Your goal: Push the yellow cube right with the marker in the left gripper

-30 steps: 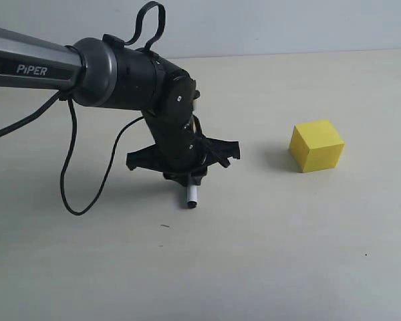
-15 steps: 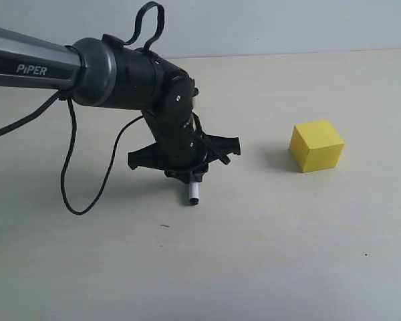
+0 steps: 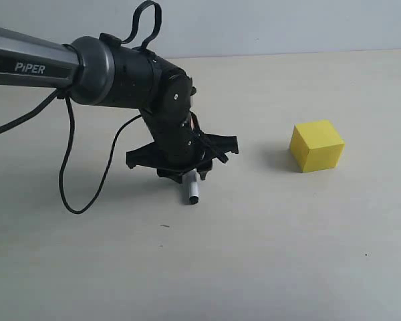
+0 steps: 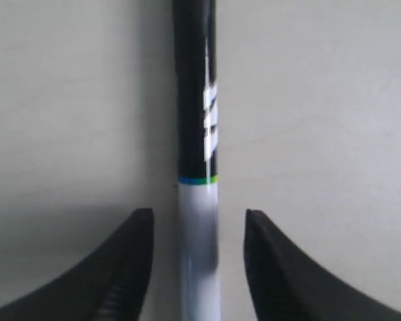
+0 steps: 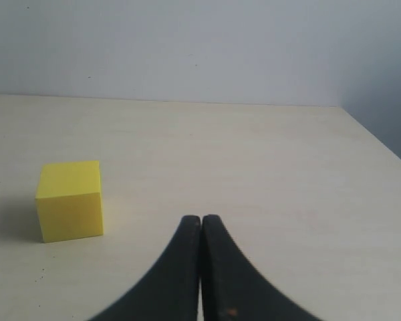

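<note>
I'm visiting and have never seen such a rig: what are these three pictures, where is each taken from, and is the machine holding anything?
This is a robot with two arms, each ending in a two-fingered claw. The wide picture comes from a camera standing apart: the left arm reaches over a pale table, its left gripper pointing down and open around a marker, not holding it. A yellow cube sits further right, not touching the marker. The other two pictures come from cameras on the wrists. One looks along the marker between the left gripper's black fingers. The other shows the right gripper, shut and empty, with the cube on the table beyond it.
</note>
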